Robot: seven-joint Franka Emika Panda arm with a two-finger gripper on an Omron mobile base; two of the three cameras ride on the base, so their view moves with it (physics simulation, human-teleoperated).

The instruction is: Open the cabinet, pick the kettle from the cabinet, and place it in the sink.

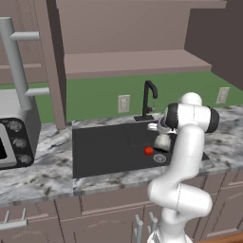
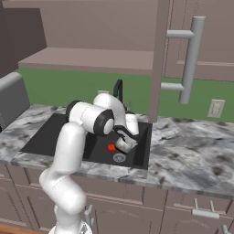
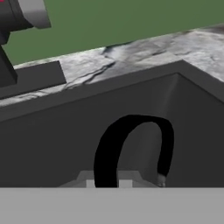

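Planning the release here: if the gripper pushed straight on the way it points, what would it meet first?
Probably the far inner wall of the dark charcoal sink basin, past the thin black arched handle of the silvery-white kettle the shut gripper holds; depth is unclear.

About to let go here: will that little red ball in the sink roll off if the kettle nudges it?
Probably, since the red ball looks round and smooth and lies loose on the flat floor of the sink. It sits beside the drain, so it may drift there. The kettle, hanging by its handle from the end effector, looks squat and less apt to tip.
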